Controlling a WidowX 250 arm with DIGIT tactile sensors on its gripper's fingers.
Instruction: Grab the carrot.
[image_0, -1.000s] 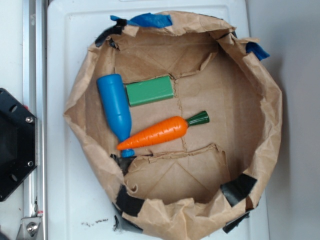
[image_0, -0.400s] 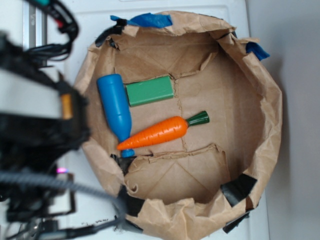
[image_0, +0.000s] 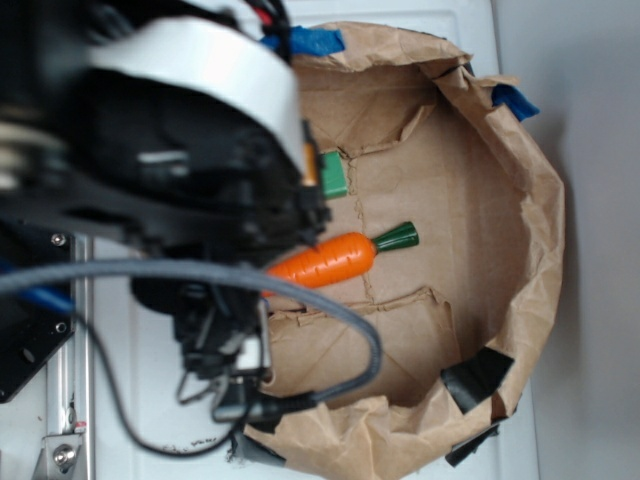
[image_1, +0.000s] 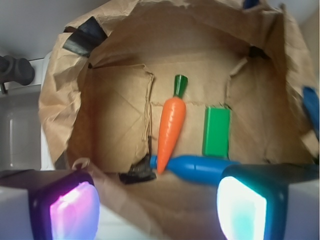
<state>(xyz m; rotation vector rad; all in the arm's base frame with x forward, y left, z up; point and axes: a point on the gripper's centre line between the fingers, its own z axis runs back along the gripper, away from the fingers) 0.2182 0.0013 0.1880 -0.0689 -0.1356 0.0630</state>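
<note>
The pincer (image_1: 157, 207) shows in the wrist view only as two glowing pads at the near edge, one pink (image_1: 70, 210) on the left and one teal (image_1: 242, 207) on the right. They stand well apart with nothing between them, so the pincer is released and holds nothing. It hangs over the near rim of the crumpled brown paper bowl (image_1: 120, 55), above the things inside and touching none of them.

Just beyond the pads lies a smooth blue bottle-shaped toy (image_1: 197, 167), set crosswise on the paper floor. Its narrow end meets the pointed tip of the glossy orange toy carrot (image_1: 171, 125), which has shallow ridges and a dark green cone-shaped cap. The carrot runs away from the pincer, tip near and cap far, and sits roughly in the middle of the bowl. To its right, apart from it, a green rectangular block (image_1: 216, 131) lies parallel.

In the exterior view the black and white robot arm (image_0: 180, 150) blurs across the left side, hiding the bottle and most of the block; the carrot (image_0: 325, 260) shows just past it.

The step appears to be the approach, with no grasp begun. The next move probably calls for reaching further in, centring over the carrot's thick middle, descending with the pads either side of it, clear of the bottle, then closing.
</note>
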